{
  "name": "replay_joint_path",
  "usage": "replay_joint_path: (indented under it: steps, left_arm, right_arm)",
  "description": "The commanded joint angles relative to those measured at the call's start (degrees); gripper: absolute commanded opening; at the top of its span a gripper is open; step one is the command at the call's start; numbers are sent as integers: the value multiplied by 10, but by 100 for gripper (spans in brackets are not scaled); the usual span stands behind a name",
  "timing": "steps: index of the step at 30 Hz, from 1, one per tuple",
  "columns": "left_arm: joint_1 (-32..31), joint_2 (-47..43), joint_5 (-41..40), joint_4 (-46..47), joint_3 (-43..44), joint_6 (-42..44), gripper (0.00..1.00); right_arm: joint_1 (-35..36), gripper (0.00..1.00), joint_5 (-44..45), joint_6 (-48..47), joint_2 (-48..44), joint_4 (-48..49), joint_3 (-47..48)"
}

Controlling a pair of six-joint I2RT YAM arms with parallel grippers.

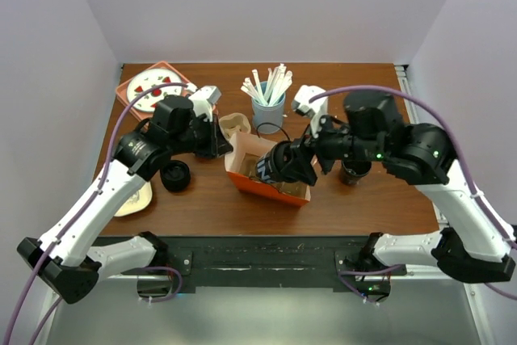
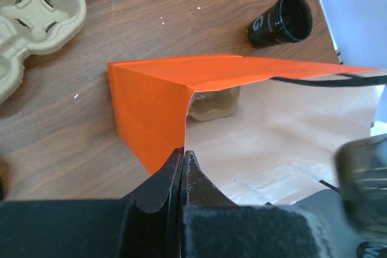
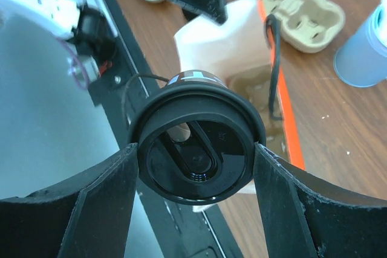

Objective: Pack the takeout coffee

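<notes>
An orange paper bag (image 1: pixel 279 189) stands upright mid-table, mouth open upward. My left gripper (image 1: pixel 220 145) is shut on the edge of the bag's mouth (image 2: pixel 182 152), holding it open. A cardboard cup carrier (image 2: pixel 214 104) sits inside the bag. My right gripper (image 1: pixel 284 163) is shut on a black lidded coffee cup (image 3: pixel 195 149), one finger (image 3: pixel 103 203) on each side of the lid. It holds the cup at the bag's mouth (image 3: pixel 208 34). A second black cup (image 2: pixel 281 19) stands on the table right of the bag.
A second cardboard carrier (image 1: pixel 234 124) lies behind the bag. A blue cup of straws (image 1: pixel 268 111) stands at the back centre. A pink tray (image 1: pixel 153 82) is at the back left. A black cup (image 1: pixel 175 175) and a pale plate (image 1: pixel 137 199) lie left of the bag.
</notes>
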Motion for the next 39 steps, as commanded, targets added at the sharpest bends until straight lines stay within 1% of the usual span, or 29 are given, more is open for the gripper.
replay_joint_path:
  steps: [1,3,4,6,8,9,11,17,19,20,21,22,24,26,37,38,39]
  left_arm:
    - [3,-21,8,20,-3,-57,0]
    - [3,-31,8,20,-8,-69,0]
    - [3,-41,9,21,-10,-72,0]
    - [3,-57,23,34,-20,-70,0]
    - [3,-67,29,44,-32,-56,0]
    - [3,-74,30,46,-42,-51,0]
    - [3,-83,30,47,-54,-40,0]
    - [3,-115,30,47,-99,-50,0]
    - [3,-127,29,47,-109,-60,15]
    - [3,-129,23,45,-109,-62,21]
    - [3,-131,16,36,-103,-64,31]
    - [3,-129,9,30,-98,-64,37]
    - [3,-119,-10,14,-80,-63,41]
    - [3,-112,-18,10,-72,-63,43]
    - [3,-86,-28,2,-45,-45,42]
    - [3,-84,-24,1,-38,-42,40]
    - [3,-81,-21,1,-37,-40,33]
  right_arm:
    - [81,36,164,-2,31,-14,21]
    - [104,36,202,-5,46,-30,29]
    - [128,36,237,-10,59,-34,33]
    - [156,36,264,-11,74,-40,34]
    - [166,36,277,-11,89,-35,32]
    - [174,36,281,-29,93,-26,29]
    - [177,36,295,-36,96,-14,12]
    - [192,35,314,-56,96,10,-17]
    - [202,35,314,-69,87,18,-46]
    - [206,35,312,-72,83,24,-55]
    - [212,35,306,-75,78,26,-69]
    - [213,35,304,-76,75,30,-74]
    - [219,35,301,-77,68,38,-85]
    - [222,35,299,-78,65,42,-91]
    - [252,34,296,-62,59,57,-133]
    - [254,34,300,-61,56,61,-137]
    - [254,33,303,-58,56,63,-140]
